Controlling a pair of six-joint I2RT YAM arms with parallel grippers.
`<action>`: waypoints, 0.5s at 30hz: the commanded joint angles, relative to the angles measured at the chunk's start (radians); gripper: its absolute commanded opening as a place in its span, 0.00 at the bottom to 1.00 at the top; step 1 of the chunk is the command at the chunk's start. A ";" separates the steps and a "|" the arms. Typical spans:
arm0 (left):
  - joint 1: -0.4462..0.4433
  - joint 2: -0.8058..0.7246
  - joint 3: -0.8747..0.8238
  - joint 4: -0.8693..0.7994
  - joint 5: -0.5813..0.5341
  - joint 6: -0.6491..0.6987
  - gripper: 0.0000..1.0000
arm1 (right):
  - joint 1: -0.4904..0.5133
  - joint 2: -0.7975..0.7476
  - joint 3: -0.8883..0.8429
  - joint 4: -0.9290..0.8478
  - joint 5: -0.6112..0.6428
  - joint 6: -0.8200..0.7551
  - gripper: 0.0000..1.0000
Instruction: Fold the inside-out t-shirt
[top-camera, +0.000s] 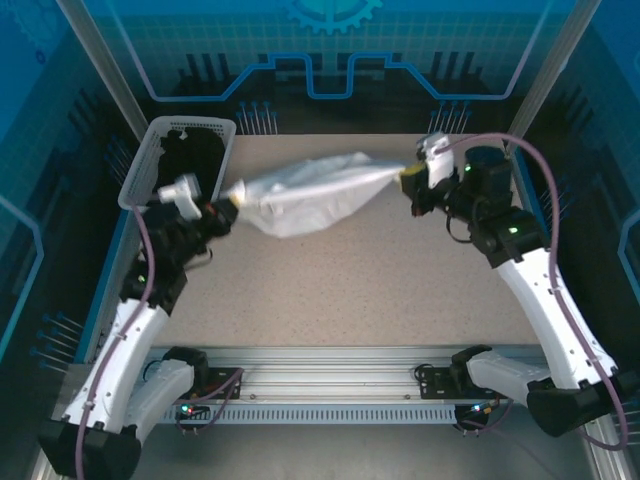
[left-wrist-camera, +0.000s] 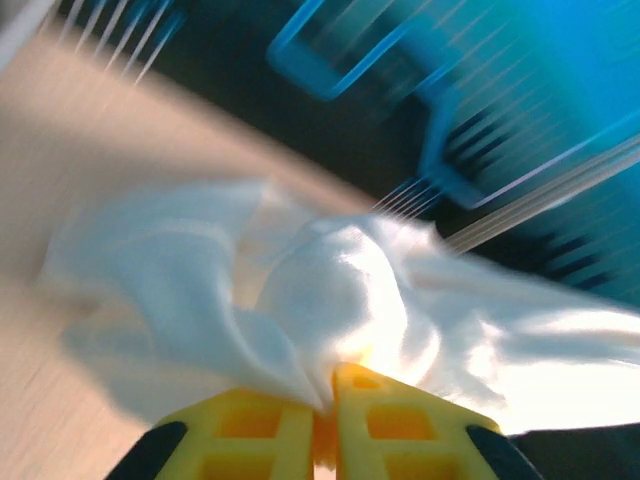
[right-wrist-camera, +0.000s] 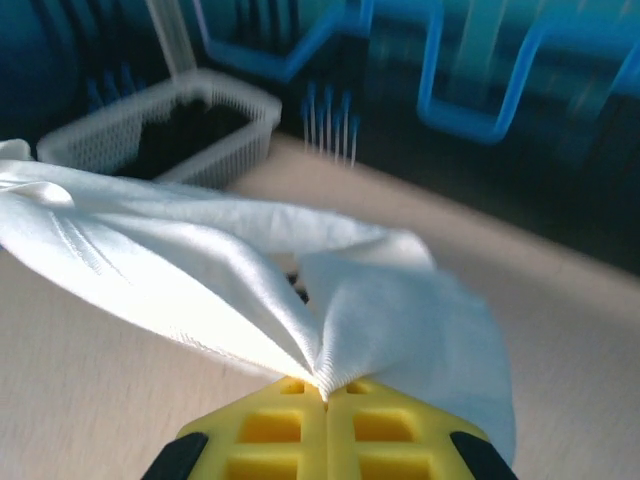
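Status: my left claw (top-camera: 232, 198) was clenched on one end of the white wrinkled cloth t-shirt (top-camera: 310, 192), and my right claw (top-camera: 408, 178) was clenched on the opposite end. The shirt was strung between them over the far half of the beige speckled tabletop (top-camera: 350, 300), bunched into a sagging sling. I couldn't tell whether its belly touched the table.

Progress, my read: early. No fold was made and nothing was laid flat. Still to do: spread it on the table, smooth it, bring the sides in, fold it over.

Hard to make out:
- Which parts I held. The cloth gathered into a tight pinch at my yellow fingers (right-wrist-camera: 260, 425), so hem, shoulder or sleeve was anyone's guess.
- Neckline and sleeves were lost in the wrinkles.
- A small dark mark (right-wrist-camera: 297, 288) sat between the folds in the right wrist view. It could be the print or just a gap.
- The left wrist view was motion-blurred.

The white plastic mesh basket (top-camera: 145, 165) sat just beside my left claw, with a black garment (top-camera: 190, 150) inside it.
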 joint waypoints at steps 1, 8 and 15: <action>0.006 -0.108 -0.194 -0.211 -0.087 -0.002 0.24 | -0.019 -0.010 -0.152 0.005 -0.122 0.037 0.00; -0.010 -0.144 -0.292 -0.231 -0.040 -0.048 0.62 | -0.006 0.016 -0.354 -0.030 -0.179 0.141 0.00; -0.398 0.143 -0.169 -0.017 -0.091 -0.026 0.68 | 0.000 0.009 -0.386 -0.050 -0.164 0.172 0.00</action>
